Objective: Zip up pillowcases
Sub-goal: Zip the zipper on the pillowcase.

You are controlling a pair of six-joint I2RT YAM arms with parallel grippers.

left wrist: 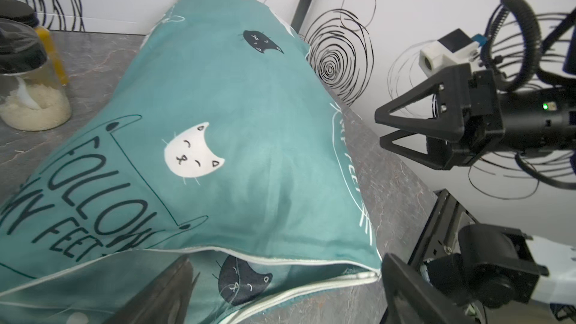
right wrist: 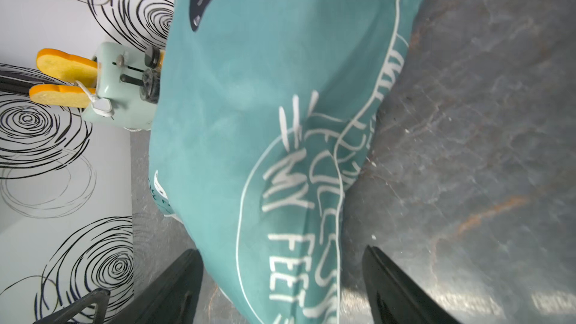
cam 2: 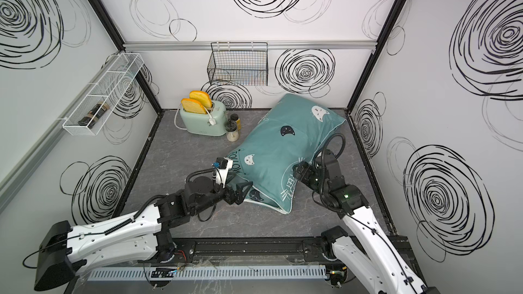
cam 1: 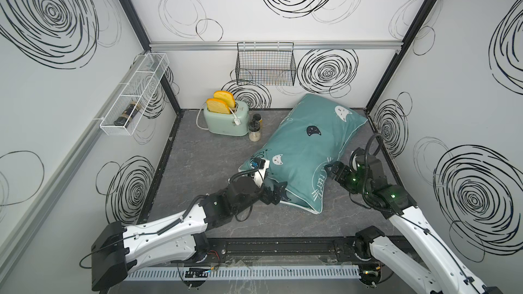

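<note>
White walls [cam 1: 240, 18] scrawled with black spirals; grey marbled floor [cam 1: 203, 159]; black wire basket [cam 1: 266, 66] on the back wall.

Teal stuffed cloth pillowcase [cam 1: 305, 148]: matt woven fabric, softly creased, white corded piping on edge. Grey marble-look tabletop [cam 1: 198, 165]: smooth, faint sheen, scuffed in places. Mint-green toaster [cam 1: 226, 123]: smooth glossy shell. White wire-mesh wall basket [cam 1: 135, 86], black wire wall basket [cam 1: 266, 73]: coated metal. Clear jar [left wrist: 31, 88]: glossy, see-through, black lid. Right gripper [left wrist: 379, 129]: matt black plastic.
</note>
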